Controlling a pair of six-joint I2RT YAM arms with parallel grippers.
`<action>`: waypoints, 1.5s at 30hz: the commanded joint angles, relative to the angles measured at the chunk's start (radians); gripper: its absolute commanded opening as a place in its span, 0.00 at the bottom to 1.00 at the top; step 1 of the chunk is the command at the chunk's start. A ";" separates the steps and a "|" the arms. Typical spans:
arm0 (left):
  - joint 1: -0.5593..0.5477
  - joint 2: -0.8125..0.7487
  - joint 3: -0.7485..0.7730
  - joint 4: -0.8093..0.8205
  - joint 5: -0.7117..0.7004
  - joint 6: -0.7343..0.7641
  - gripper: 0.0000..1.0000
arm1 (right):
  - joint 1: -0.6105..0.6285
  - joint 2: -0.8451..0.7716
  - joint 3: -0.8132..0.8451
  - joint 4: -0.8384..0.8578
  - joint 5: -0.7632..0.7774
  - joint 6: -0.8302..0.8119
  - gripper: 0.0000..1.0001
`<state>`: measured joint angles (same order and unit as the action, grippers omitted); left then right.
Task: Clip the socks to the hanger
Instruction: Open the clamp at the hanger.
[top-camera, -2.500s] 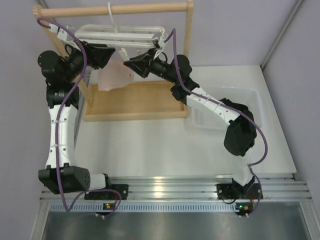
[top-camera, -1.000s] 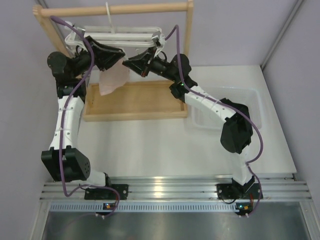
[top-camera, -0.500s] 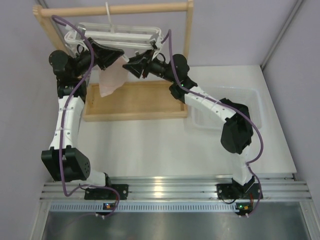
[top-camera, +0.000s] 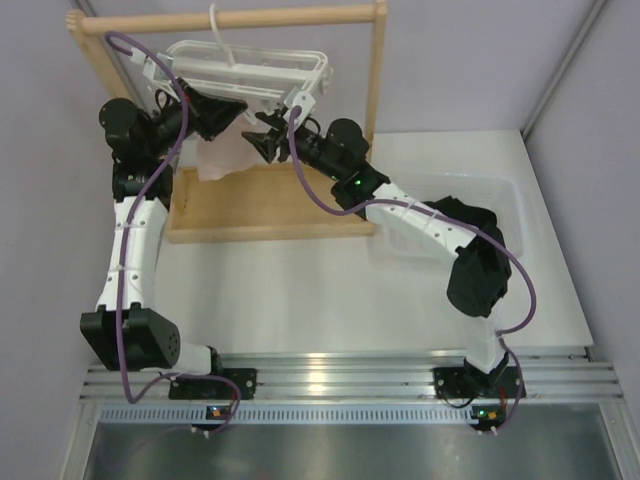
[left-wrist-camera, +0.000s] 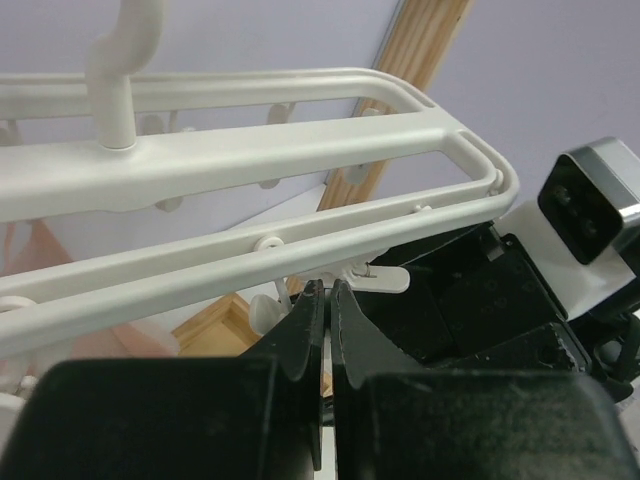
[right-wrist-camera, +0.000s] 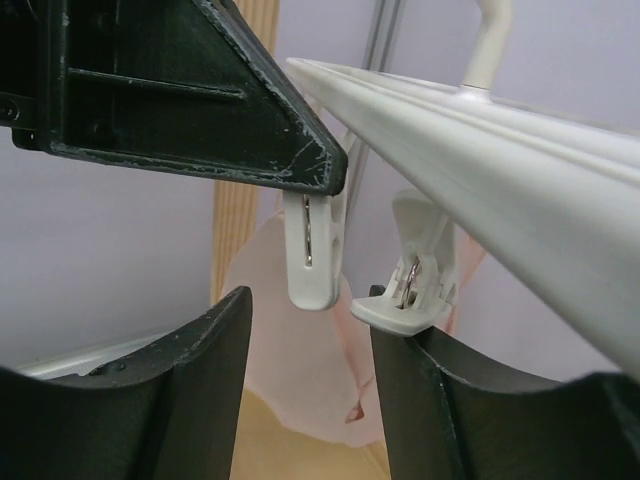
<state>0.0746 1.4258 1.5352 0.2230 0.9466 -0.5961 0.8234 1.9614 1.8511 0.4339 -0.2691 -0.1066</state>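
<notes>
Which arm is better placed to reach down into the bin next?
Right. The right hand is open and empty below the clips, and its arm stretches over the bin. The left hand is shut up at the hanger, on the far side from the bin.

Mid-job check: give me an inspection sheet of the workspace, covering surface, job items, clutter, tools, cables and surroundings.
Surface: white table, with a wooden rack standing at its far left.
Job's things: hanger hooked on the rack's rod; pink sock hanging under it.
Clutter: clear bin at the right, partly hidden by the right arm.
Grippers: left tool shut, right under the hanger frame; right tool open, just below two clips.
Cables: purple cables running along both arms, looping loose near the hanger.
Surroundings: grey walls; metal rail at the near edge.
</notes>
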 joint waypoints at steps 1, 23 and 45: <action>-0.012 -0.025 0.031 -0.068 0.012 0.038 0.00 | 0.026 -0.049 0.025 0.039 0.048 -0.117 0.50; -0.050 -0.034 0.054 -0.191 -0.055 0.095 0.07 | 0.059 0.019 0.112 0.020 0.111 -0.177 0.00; -0.013 -0.146 0.039 -0.396 -0.333 0.045 0.52 | 0.010 -0.015 0.079 0.040 -0.008 0.027 0.00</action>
<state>0.0574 1.2602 1.5436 -0.1532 0.6369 -0.5652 0.8410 1.9820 1.9133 0.4412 -0.2245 -0.1188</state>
